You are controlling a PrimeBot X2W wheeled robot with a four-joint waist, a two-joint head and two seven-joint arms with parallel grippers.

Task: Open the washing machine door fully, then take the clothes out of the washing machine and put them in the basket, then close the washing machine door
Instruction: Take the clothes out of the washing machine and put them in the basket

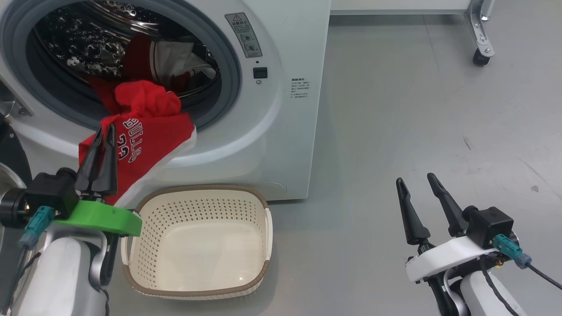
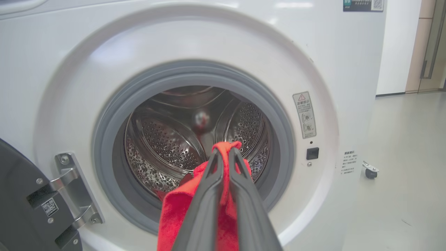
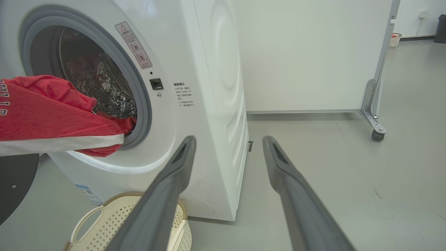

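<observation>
The washing machine (image 1: 281, 131) stands open, and its door (image 1: 11, 153) is swung out to the left, seen as a dark edge. A red jersey (image 1: 149, 136) with white lettering hangs out of the drum over the grey seal. My left gripper (image 1: 106, 129) is shut on its left part, and in the left wrist view red fabric (image 2: 174, 209) is pinched between the fingertips (image 2: 214, 164). More red and white clothes (image 1: 162, 61) lie deeper in the drum. The cream basket (image 1: 197, 188) sits on the floor just below the jersey, with nothing in it. My right gripper (image 1: 417, 182) hangs open over the floor to the right.
The door's metal hinge (image 2: 73, 188) and dark inner face (image 2: 21, 209) show at the lower left of the left wrist view. A white partition on a castor wheel (image 1: 480, 55) stands at the far right. Grey floor (image 1: 417, 109) spreads to the machine's right.
</observation>
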